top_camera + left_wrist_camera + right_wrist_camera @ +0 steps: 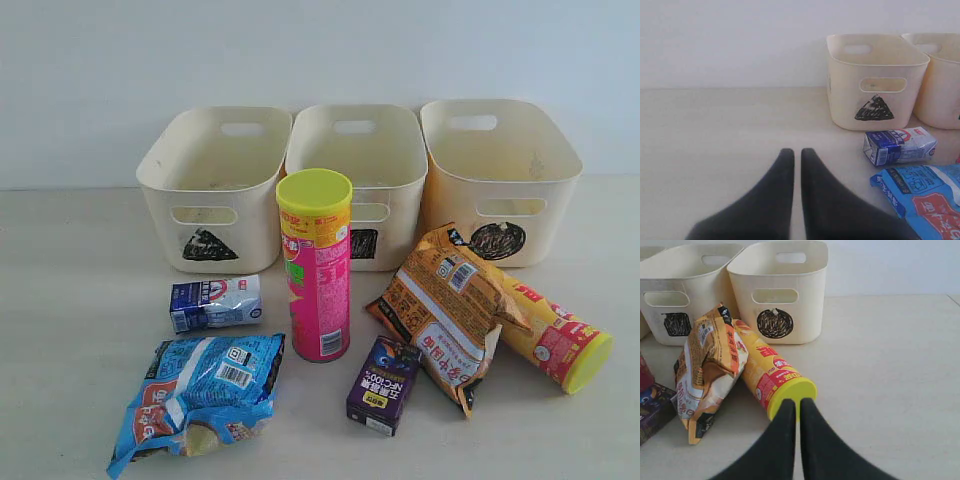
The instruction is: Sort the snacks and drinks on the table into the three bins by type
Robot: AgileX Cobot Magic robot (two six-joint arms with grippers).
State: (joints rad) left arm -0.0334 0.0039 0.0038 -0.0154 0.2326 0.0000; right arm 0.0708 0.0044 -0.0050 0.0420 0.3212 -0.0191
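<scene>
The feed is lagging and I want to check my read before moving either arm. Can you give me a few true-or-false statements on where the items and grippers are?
1. The pink-red chip canister stands upright in front of the square bin. True.
2. The yellow-orange canister stands upright too. False: the yellow-orange canister lies on its side, partly covered by the orange-brown bag.
3. The left gripper holds the blue-and-white carton. False: the left gripper is shut on nothing, and the blue-and-white carton lies near the triangle bin.
4. The dark purple carton sits beside the orange-brown bag. True.
</scene>
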